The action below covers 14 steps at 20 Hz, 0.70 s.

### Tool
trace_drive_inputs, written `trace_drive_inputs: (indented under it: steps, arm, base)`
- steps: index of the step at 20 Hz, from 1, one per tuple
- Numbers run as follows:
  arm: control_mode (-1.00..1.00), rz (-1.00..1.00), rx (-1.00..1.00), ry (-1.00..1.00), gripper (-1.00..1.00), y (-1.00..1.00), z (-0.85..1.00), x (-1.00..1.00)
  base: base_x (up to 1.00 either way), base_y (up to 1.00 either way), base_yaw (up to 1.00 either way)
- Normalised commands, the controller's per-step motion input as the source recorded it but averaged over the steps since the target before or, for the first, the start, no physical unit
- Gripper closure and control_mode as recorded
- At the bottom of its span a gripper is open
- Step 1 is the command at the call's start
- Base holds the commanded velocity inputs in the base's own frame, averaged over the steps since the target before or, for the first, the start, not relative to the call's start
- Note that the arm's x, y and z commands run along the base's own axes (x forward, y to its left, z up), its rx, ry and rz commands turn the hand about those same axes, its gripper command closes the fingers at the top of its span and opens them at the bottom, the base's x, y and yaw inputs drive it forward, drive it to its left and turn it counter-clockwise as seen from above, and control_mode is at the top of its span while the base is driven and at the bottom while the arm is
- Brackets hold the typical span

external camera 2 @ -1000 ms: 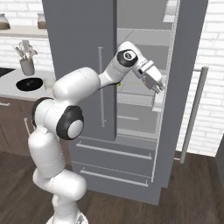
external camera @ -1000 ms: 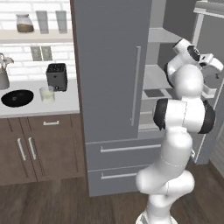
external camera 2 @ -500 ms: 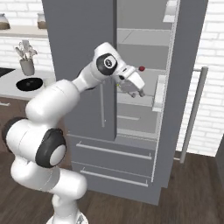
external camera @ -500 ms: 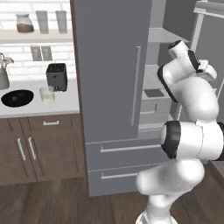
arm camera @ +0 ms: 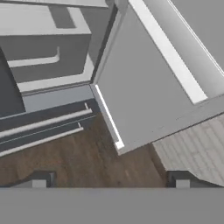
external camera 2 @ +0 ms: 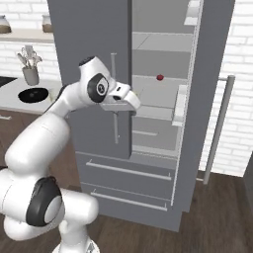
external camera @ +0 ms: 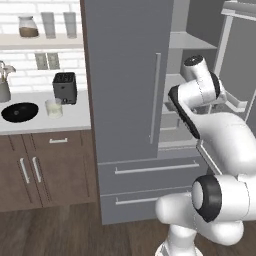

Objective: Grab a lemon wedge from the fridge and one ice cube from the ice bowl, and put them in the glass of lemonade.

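1. Step: I am judging this the fetch of the lemon wedge (external camera 2: 137, 92), a yellow speck on the shelf just past the claw (external camera 2: 129, 101).
2. Claw: I am reading its jaws as wide open, empty.
3. Arm: it is folding before the fridge (external camera 2: 163, 113); the hand is pointing downward.
4. Next: I am expecting to lower the hand and reach in.
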Motion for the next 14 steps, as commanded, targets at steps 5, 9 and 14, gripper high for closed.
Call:
trace_drive_inputs:
  steps: [5, 9, 14]
  arm:
    - [-1.00, 0.36, 0.18, -0.11, -1.00, 0.78, -0.04, 0.01]
    - [-1.00, 0.32, 0.14, -0.16, -1.00, 1.00, -0.01, 0.11]
    - [-1.00, 0.20, 0.12, -0.34, -1.00, 0.29, 0.00, 0.15]
  base:
    - [0.00, 0.00, 0.00]
    - [0.00, 0.00, 0.00]
    - [0.00, 0.00, 0.00]
